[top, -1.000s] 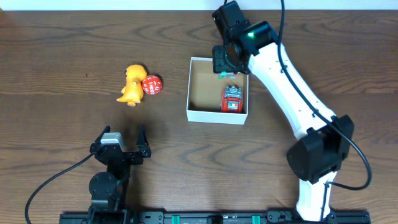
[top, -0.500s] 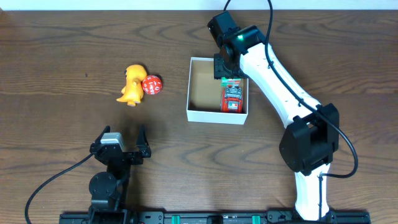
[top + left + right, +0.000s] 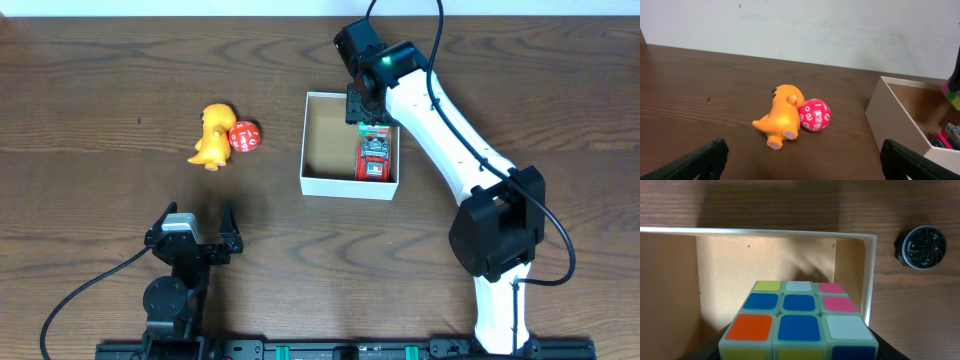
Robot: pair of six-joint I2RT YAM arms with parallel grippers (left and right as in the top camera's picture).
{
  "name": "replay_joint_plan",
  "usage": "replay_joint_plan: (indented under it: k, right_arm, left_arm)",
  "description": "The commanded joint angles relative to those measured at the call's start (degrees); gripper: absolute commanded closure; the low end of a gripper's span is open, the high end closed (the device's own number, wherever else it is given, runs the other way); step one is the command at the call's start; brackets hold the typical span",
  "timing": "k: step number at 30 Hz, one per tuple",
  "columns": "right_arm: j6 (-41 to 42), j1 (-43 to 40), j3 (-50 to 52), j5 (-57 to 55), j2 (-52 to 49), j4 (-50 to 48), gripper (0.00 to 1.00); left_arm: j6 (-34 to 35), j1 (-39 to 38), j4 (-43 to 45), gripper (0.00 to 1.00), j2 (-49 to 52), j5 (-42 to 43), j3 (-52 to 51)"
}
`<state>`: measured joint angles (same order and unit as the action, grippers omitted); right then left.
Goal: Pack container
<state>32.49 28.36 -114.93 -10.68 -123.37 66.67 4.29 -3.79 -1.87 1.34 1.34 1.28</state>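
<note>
The container (image 3: 345, 186), a shallow white box with a brown floor, is seen right of centre in the overhead view, on the dark wooden table (image 3: 100, 80). A red toy car (image 3: 375, 158) is laid inside it, against the wall at the right of the frame.

The right gripper (image 3: 367, 118) is placed over the container's upper right corner. Its jaws are partly closed on a puzzle cube (image 3: 800, 325), which is gripped from both sides. In the right wrist view the cube is seen above the brown floor, close to the wall at the right. Its upper face is made up of yellow, white, pink, blue and orange squares. Whether the cube is touching the floor cannot be told. A small black round object (image 3: 921, 247) is seen on the table just outside that wall; what it is cannot be made out.

The left gripper (image 3: 197, 218) is parked at the lower left of the overhead frame, with its jaws spread wide and nothing between them.

An orange toy animal (image 3: 212, 135) is found left of the container, well apart from it. A red ball (image 3: 244, 137) printed with white marks is pressed against its side.
</note>
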Motion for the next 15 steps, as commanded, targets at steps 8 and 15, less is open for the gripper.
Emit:
replay_joint_plan:
  k: [8,15]
  right_arm:
    - [1.4,-0.5,0.4,-2.0,-0.5,-0.7,0.52]
    - [2.4,-0.7,0.6,-2.0,-0.5,-1.0,0.52]
  left_arm:
    - [0.1,0.3,-2.2,0.02,0.0,-0.5,-1.0]
    - [0.1,0.3,-2.2,0.02,0.0,-0.5,-1.0]
